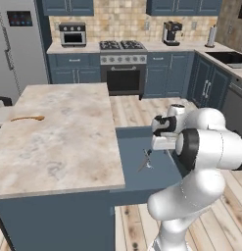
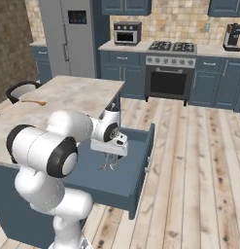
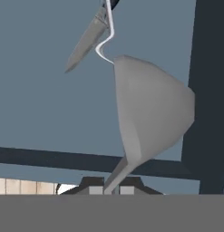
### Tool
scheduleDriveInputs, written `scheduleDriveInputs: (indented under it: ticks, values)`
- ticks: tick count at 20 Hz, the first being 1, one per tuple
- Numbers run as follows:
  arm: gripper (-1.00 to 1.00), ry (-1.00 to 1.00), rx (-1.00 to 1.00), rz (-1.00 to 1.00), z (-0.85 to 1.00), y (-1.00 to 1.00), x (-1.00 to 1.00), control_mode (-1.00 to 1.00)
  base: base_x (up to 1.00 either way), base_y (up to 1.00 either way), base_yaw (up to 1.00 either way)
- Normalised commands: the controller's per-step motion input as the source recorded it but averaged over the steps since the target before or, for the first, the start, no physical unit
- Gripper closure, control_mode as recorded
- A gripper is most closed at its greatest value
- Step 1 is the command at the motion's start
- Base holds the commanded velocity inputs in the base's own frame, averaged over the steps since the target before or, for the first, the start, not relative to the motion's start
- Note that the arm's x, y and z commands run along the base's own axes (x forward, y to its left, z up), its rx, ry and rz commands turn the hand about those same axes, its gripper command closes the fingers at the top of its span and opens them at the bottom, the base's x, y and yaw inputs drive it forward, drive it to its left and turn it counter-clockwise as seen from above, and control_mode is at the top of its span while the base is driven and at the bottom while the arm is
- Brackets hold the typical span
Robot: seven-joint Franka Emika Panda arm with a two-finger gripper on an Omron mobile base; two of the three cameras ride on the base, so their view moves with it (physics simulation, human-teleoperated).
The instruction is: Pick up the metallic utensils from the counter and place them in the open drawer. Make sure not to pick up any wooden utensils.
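Observation:
My gripper is shut on the thin handle of the silvery spoon, whose grey bowl hangs straight ahead of the fingers. It hovers low inside the open drawer, which is pulled out from the island's dark blue base. The short knife lies on the drawer floor just beyond the spoon, blade toward me, its dark handle cut off by the view's top edge. The orange-brown wooden spoon rests on the far left part of the marbled counter, well away from the hand.
The drawer's front juts into the wooden-floored aisle. A stove and blue cabinets line the back wall, with a fridge at the left. A dark chair stands at the island's far side.

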Motion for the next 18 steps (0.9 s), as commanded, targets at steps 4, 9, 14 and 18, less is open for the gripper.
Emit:
scheduleDriveInputs:
  ticks: [4, 9, 14, 18]
  values:
    - [1.00, 0.08, 0.00, 0.00, -0.60, 0.00, 0.23, -1.00, 0.00, 0.00, 0.00]
    - [1.00, 0.06, 0.00, 0.00, -0.58, 0.00, 0.19, -1.00, 0.00, 0.00, 0.00]
    - [1.00, 0.00, 0.00, 0.00, -0.41, -0.01, 0.16, -1.00, 0.00, 0.00, 0.00]
    - [1.00, 0.01, 0.00, 0.00, -0.39, 0.00, 0.19, -1.00, 0.00, 0.00, 0.00]
